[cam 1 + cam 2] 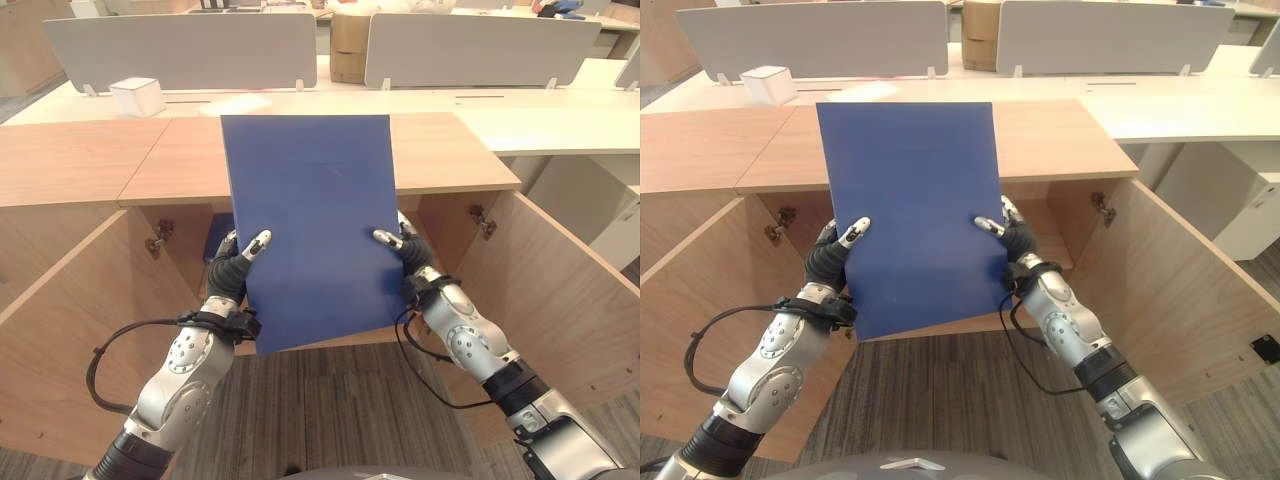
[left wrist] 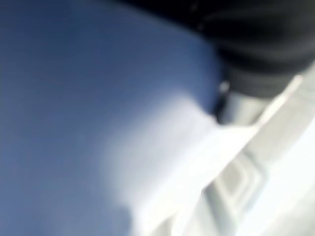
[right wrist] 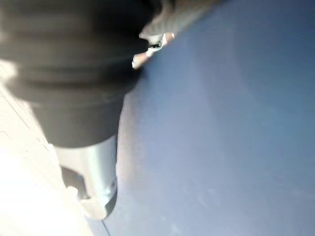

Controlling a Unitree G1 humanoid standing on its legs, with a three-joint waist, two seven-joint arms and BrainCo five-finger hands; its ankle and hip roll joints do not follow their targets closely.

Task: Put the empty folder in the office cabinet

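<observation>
- One blue folder (image 1: pixel 312 225) is held up in front of the open cabinet (image 1: pixel 560 300), nearly upright, tilted a little with its lower edge nearer the robot; it hides most of the cabinet's opening.
- The left hand (image 1: pixel 232 268) grips the folder's lower left edge, thumb (image 1: pixel 256 244) lying on the near face and the fingers behind the sheet.
- The right hand (image 1: pixel 408 252) is open at the lower right edge, its thumb (image 1: pixel 388 238) over the near face.
- In the right wrist view the folder (image 3: pixel 226 128) shows as a broad blue sheet right against the hand's dark cover.
- The cabinet is low and wooden, with two doors swung open towards the robot: one on the left (image 1: pixel 70 340) and one on the right.
- Inside, just left of the folder, a dark blue thing (image 1: pixel 219 243) shows in the opening; too little of it shows to tell what it is.
- The wooden top (image 1: pixel 440 150) of the cabinet runs left and right behind the folder.
- Far behind, white desks (image 1: pixel 540 115) carry two grey divider screens (image 1: pixel 180 48).
- One small white box (image 1: pixel 137 96) stands on the far desk to the left.
- Cardboard boxes (image 1: pixel 349 45) sit in the gap between the two screens.
</observation>
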